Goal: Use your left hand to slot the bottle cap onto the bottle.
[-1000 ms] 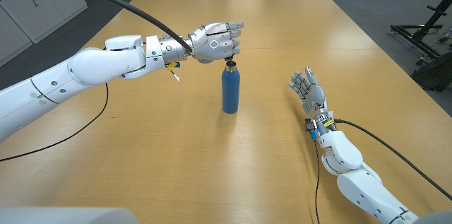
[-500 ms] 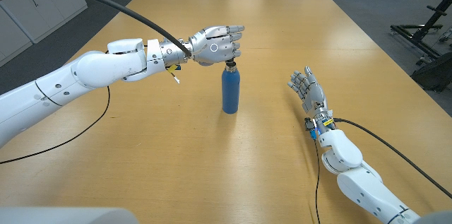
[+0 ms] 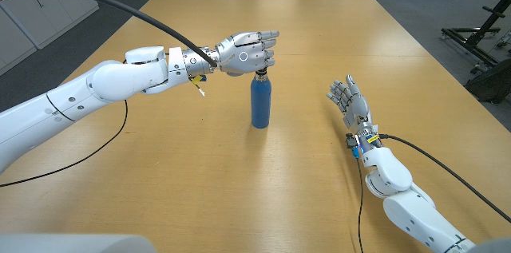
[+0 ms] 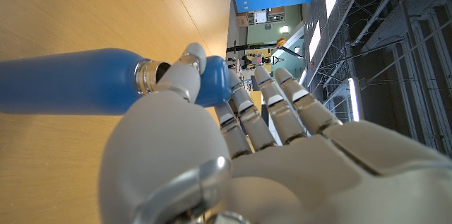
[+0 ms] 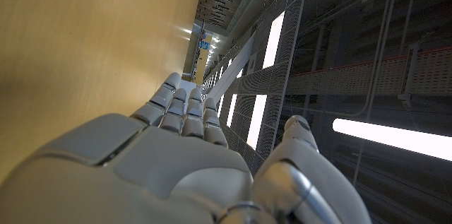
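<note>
Cap alignment: we note the left hand (image 3: 245,51) pinching the blue rounded bottle cap (image 4: 212,83) directly over the upright blue metal bottle (image 3: 260,102), its silver neck (image 4: 147,77) touching the cap; right hand (image 3: 350,100) spread, holding nothing.

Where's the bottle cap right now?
In the left wrist view the blue bottle cap is held in the left hand, right at the metal neck of the blue bottle, which stands upright near the table's middle in the head view.

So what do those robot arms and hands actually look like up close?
Both arms have smooth white rounded shells. Each ends in a silver-grey, human-shaped hand: left hand, right hand. Thick black cables trail from both arms, and the left wrist is bare metal with a small yellow tag.
</note>
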Robot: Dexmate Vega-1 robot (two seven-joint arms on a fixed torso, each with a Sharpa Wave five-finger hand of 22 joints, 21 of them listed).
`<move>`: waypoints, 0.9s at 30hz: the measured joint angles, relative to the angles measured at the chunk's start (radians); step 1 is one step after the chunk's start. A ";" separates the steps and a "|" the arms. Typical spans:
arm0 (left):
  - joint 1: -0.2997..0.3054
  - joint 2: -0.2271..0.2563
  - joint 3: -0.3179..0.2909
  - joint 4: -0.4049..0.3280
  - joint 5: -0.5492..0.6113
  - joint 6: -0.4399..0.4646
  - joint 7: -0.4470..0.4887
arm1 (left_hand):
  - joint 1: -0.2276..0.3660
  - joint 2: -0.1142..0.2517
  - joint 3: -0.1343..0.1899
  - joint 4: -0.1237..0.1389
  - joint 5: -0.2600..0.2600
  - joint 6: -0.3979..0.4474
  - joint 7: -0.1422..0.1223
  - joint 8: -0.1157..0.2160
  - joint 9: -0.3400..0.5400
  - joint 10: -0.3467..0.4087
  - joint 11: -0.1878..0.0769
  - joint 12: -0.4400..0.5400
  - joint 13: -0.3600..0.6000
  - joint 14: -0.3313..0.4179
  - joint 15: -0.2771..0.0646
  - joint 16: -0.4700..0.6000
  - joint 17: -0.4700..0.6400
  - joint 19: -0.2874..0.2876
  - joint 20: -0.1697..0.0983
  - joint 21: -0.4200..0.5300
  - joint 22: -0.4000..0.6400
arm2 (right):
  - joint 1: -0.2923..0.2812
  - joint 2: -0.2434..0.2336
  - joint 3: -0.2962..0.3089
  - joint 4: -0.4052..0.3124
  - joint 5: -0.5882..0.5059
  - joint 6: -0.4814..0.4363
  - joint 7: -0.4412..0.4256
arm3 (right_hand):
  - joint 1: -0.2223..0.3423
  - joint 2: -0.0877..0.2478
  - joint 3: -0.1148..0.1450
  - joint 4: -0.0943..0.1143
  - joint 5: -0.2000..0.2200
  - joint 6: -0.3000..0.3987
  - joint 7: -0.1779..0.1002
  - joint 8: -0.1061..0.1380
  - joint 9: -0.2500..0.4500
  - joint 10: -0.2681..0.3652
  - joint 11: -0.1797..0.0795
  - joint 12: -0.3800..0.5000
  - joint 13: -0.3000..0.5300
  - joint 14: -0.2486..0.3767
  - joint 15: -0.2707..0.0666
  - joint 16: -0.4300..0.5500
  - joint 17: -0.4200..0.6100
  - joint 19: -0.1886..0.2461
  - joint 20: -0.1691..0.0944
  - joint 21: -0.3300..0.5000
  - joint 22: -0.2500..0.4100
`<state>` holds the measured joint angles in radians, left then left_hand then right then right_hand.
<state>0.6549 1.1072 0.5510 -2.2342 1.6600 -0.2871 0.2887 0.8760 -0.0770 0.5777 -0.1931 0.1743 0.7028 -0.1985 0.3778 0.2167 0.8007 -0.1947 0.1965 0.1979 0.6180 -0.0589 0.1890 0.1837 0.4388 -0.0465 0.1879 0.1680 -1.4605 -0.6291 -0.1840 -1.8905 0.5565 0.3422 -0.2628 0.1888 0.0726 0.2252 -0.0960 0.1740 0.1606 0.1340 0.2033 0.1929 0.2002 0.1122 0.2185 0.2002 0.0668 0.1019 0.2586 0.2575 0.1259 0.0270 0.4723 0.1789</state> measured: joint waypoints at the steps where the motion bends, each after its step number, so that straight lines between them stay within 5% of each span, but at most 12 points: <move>1: -0.001 0.000 0.001 0.001 0.001 0.001 0.000 | 0.000 0.000 0.000 0.000 0.000 0.000 0.000 0.000 0.000 0.000 0.000 0.000 0.000 0.000 0.000 0.000 0.000 0.000 0.000 0.000 0.000 | -0.001 0.000 0.000 -0.001 -0.001 0.000 0.000 | 0.000 0.000 0.000 0.000 0.000 0.000 0.000 0.000 0.000 0.000 0.000 0.000 0.000 0.000 0.000 0.000 0.000 0.000 0.000 0.000 0.000; 27: -0.020 -0.016 0.035 0.035 0.015 0.010 0.023 | 0.000 0.000 0.000 0.000 -0.001 0.000 0.000 0.002 -0.001 0.000 0.000 0.001 0.000 0.000 0.000 0.000 0.000 0.000 0.000 0.000 0.000 | -0.010 0.004 0.003 -0.002 0.001 -0.001 -0.004 | -0.004 0.004 0.000 0.000 0.000 0.000 0.000 0.000 0.000 0.000 0.000 0.000 0.000 0.000 0.000 0.000 0.000 0.000 0.000 0.000 0.005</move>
<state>0.6353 1.0912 0.5861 -2.1988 1.6748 -0.2774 0.3118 0.8760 -0.0770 0.5777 -0.1931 0.1733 0.7028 -0.1986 0.3800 0.2157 0.8007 -0.1949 0.1974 0.1977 0.6179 -0.0589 0.1889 0.1837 0.4388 -0.0465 0.1879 0.1680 -1.4706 -0.6253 -0.1811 -1.8930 0.5573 0.3416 -0.2663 0.1845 0.0768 0.2252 -0.0960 0.1740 0.1608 0.1341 0.2034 0.1929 0.2002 0.1122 0.2185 0.2003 0.0668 0.1018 0.2586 0.2575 0.1258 0.0270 0.4723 0.1841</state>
